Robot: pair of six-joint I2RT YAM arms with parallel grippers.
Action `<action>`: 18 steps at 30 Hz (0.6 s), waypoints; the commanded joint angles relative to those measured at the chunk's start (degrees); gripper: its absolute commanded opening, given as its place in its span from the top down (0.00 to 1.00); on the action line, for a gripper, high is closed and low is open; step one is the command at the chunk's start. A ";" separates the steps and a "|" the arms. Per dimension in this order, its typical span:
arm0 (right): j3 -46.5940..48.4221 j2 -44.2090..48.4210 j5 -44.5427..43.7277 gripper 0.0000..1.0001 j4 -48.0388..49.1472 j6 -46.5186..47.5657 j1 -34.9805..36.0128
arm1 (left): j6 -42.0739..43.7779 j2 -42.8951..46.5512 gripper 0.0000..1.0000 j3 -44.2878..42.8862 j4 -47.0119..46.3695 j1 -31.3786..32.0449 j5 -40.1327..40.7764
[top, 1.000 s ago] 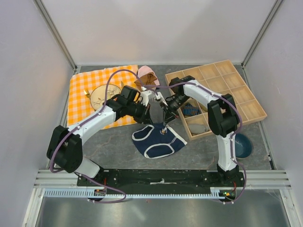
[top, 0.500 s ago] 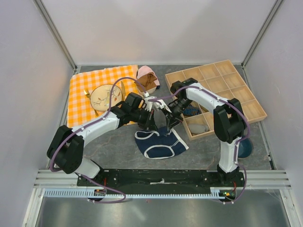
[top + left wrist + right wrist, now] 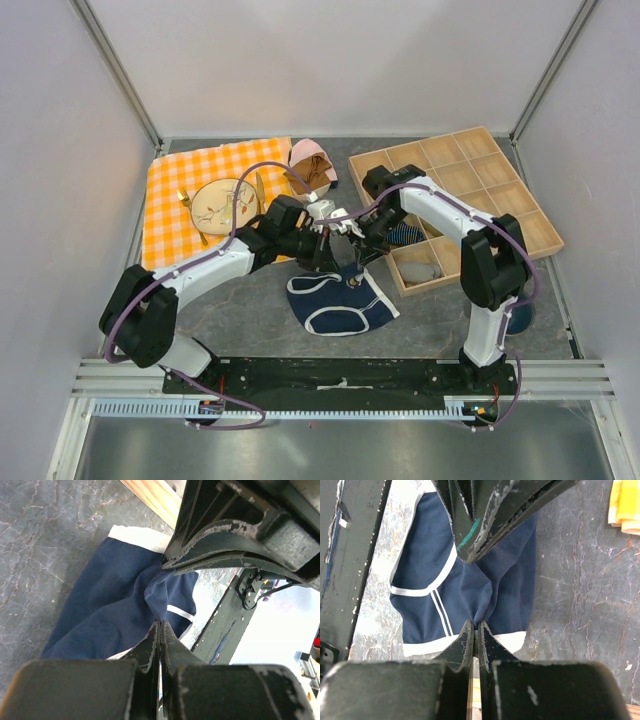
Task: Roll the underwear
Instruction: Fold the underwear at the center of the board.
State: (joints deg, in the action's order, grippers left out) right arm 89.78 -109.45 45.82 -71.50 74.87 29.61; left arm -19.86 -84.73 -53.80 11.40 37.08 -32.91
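The underwear is navy blue with white trim and lies on the grey table in front of both arms. My left gripper and right gripper meet close together over its far edge. In the left wrist view my left gripper is shut on a pinched fold of the underwear. In the right wrist view my right gripper is shut on a fold of the underwear near its white waistband. The two pinch points are almost touching.
An orange checked cloth with a plate and cutlery lies at the back left. Brown and pink garments lie behind the grippers. A wooden compartment tray at the right holds a striped rolled cloth. A blue bowl stands near the right arm.
Both grippers stayed shut on the underwear's far edge and moved slightly to the right. The cloth's far edge has bunched up and shifted slightly.
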 commanded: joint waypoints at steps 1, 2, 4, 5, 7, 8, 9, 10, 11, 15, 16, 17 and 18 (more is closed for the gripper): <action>-3.02 3.63 -1.44 1.00 2.86 1.33 0.28 | -3.17 -0.70 0.98 1.42 -3.84 1.94 -0.58; -3.55 3.98 -1.79 1.00 2.95 2.11 0.28 | -3.87 -0.70 0.98 1.94 -4.19 2.47 -0.58; -5.40 5.21 -2.93 1.00 2.78 3.00 0.19 | -4.49 -0.44 0.98 2.47 -5.15 3.00 -0.49; -6.01 5.73 -3.37 1.00 2.86 3.70 0.28 | -5.01 -0.35 0.98 2.91 -5.33 3.61 -0.41; -8.21 7.40 -3.90 1.00 2.78 4.40 0.19 | -5.72 0.09 0.98 3.35 -6.12 4.23 -0.32; -9.08 8.02 -3.81 1.00 2.69 4.75 0.28 | -6.24 0.18 0.98 3.70 -6.39 4.84 -0.23; -10.57 9.07 -3.90 1.00 2.60 5.37 0.28 | -6.51 0.26 0.98 3.79 -6.65 5.28 -0.32; -11.20 9.60 -3.90 1.00 2.42 5.63 0.28 | -7.21 0.44 0.98 4.05 -6.91 5.54 -0.06; -11.81 10.04 -3.99 1.00 2.16 5.81 0.28 | -7.47 0.53 0.98 4.40 -7.44 6.16 -0.05; -15.33 12.50 -3.72 1.00 1.98 6.43 0.54 | -8.88 1.06 0.98 5.55 -8.76 7.74 0.47; -16.03 12.85 -3.72 1.00 1.98 6.43 0.80 | -9.14 1.06 0.98 5.98 -8.85 8.00 0.73; -17.26 13.38 -3.90 1.00 1.98 6.43 1.41 | -9.41 1.23 0.98 6.34 -9.11 8.53 0.82; -17.88 13.73 -3.90 1.00 2.07 6.43 1.68 | -9.67 1.23 0.98 6.69 -9.37 8.62 1.00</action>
State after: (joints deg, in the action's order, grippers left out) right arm 74.63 -98.63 41.43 -69.28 79.11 30.11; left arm -26.30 -84.77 -48.40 5.50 44.56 -32.86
